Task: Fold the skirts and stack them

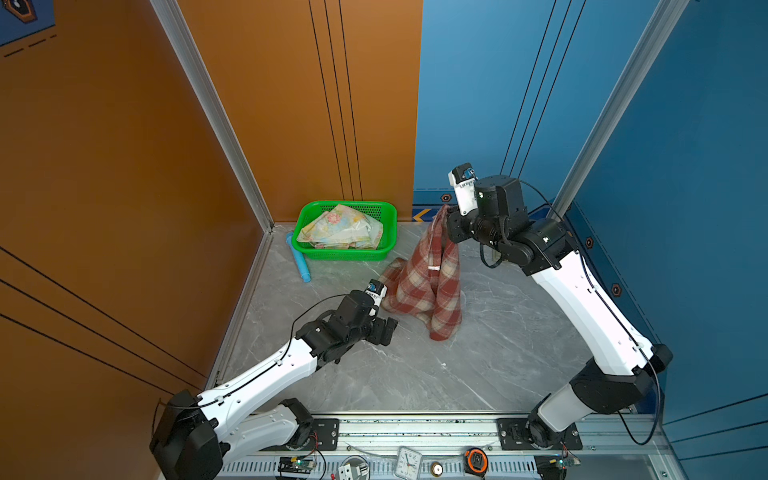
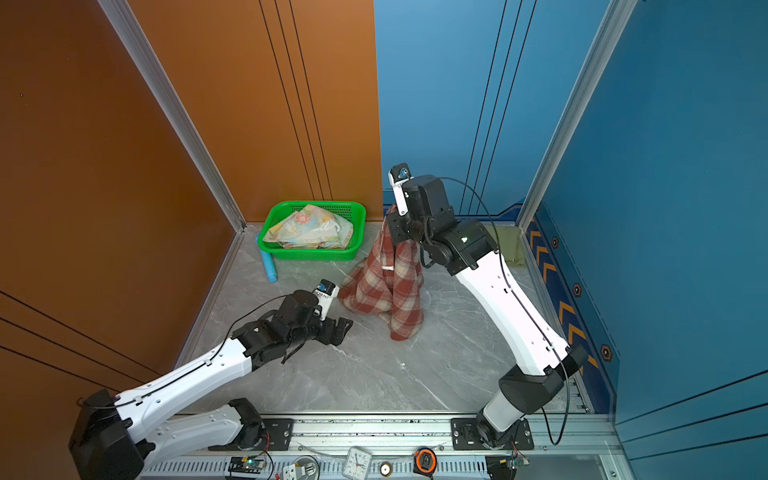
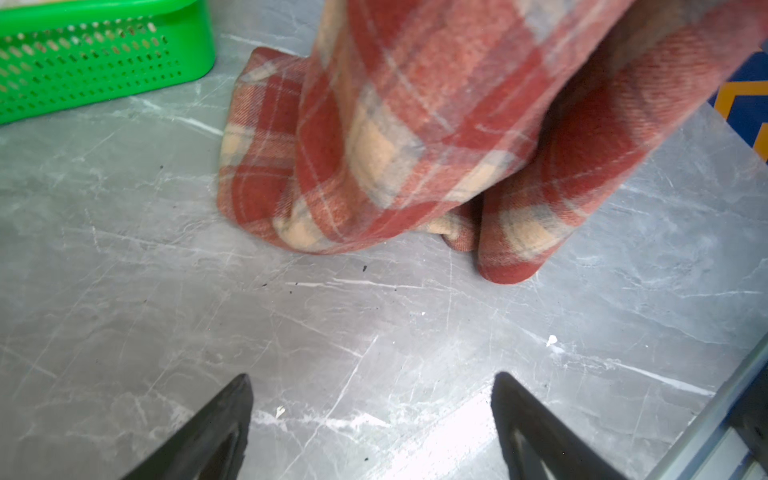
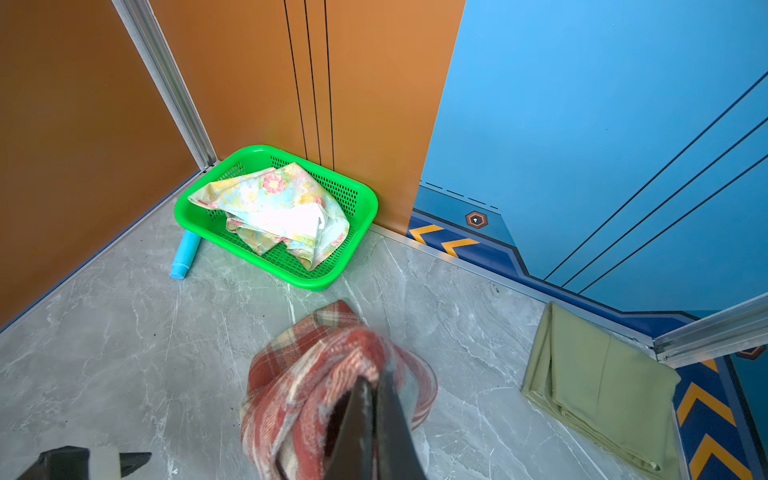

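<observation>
Progress: olive skirt (image 4: 602, 399) folded (by wall); right gripper (image 4: 372, 380) pinches hanging plaid (image 1: 424, 282); left gripper (image 3: 372, 376) wide, empty; floral (image 1: 340, 228) in basket (image 1: 340, 253).

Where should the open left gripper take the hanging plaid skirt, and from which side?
Take the lower hem corner of the plaid skirt, coming low from where the left gripper is: the right gripper pinches the top, so it hangs as a narrow fold.

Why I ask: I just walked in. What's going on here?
The right gripper is shut on the plaid skirt, holding one end up while the rest touches the table. The left gripper hovers open nearby. The floral skirt lies crumpled in the basket; the olive skirt lies folded aside.
</observation>
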You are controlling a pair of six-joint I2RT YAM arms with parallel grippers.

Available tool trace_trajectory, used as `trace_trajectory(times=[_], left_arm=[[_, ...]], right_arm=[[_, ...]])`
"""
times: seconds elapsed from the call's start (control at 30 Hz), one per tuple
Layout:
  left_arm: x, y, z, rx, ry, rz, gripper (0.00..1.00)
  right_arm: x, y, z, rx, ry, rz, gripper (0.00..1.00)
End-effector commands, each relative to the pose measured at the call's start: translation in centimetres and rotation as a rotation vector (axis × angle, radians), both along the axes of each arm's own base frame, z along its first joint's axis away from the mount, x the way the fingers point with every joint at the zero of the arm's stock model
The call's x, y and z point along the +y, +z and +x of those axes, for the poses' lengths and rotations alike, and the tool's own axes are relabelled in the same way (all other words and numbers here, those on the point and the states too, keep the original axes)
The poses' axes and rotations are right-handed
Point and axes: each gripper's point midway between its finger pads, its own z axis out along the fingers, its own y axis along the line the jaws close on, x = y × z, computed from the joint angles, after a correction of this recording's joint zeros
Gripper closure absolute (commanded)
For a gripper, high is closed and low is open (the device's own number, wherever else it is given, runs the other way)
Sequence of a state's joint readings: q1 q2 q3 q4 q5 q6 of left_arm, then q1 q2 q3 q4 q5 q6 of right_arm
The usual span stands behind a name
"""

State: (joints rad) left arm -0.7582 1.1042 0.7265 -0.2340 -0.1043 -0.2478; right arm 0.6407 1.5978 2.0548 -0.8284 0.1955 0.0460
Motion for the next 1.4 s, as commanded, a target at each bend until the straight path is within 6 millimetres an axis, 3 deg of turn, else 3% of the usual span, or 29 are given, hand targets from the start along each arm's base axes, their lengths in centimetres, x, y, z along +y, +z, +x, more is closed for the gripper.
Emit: trace_trajectory(times=[0.0, 0.2, 0.37, 0.43, 0.53, 0.6, 0.67, 0.83, 1.13, 1.27, 1.37], left_arm=[[-1.5, 0.6, 2.1, -0.172, -0.006, 0.062, 0.07], [-5.2, -0.8, 4.8, -0.273, -0.05, 0.174, 0.03], [-8.4, -0.1, 7.8, -0.355, -0.046, 0.145, 0.03], [-9.9, 0.4, 8.7, -0.38, -0.058, 0.109, 0.08], [-11.4, 0.5, 10.3, -0.407, -0.051, 0.088, 0.45], [-11.7, 2.1, 10.8, -0.452, -0.033, 0.048, 0.79], [-11.0, 4.3, 10.9, -0.48, 0.002, -0.002, 1.0], [-8.0, 9.3, 8.9, -0.488, 0.02, -0.054, 1.0], [-4.9, 17.2, 2.4, -0.44, -0.099, -0.228, 1.0], [-5.0, 20.8, 0.5, -0.42, -0.148, -0.336, 1.0], [-6.3, 21.3, -0.6, -0.361, -0.196, -0.383, 1.0]], right_arm=[[-0.4, 2.6, -0.6, -0.036, 0.008, 0.066, 1.0], [-1.3, 4.0, -1.4, -0.049, 0.015, 0.12, 1.0], [-2.2, 5.2, -2.0, -0.075, 0.003, 0.138, 1.0], [-2.8, 5.6, -2.1, -0.083, -0.009, 0.143, 1.0], [-3.4, 6.0, -2.3, -0.09, -0.018, 0.156, 1.0], [-3.9, 6.2, -2.5, -0.096, -0.029, 0.157, 1.0], [-4.6, 6.2, -2.6, -0.1, -0.047, 0.152, 1.0], [-7.5, 6.6, -3.4, -0.119, -0.107, 0.155, 1.0], [-12.1, 8.2, -7.1, -0.162, -0.193, 0.167, 1.0], [-13.5, 8.8, -8.2, -0.163, -0.23, 0.152, 1.0], [-14.7, 8.9, -8.7, -0.158, -0.272, 0.135, 1.0]])
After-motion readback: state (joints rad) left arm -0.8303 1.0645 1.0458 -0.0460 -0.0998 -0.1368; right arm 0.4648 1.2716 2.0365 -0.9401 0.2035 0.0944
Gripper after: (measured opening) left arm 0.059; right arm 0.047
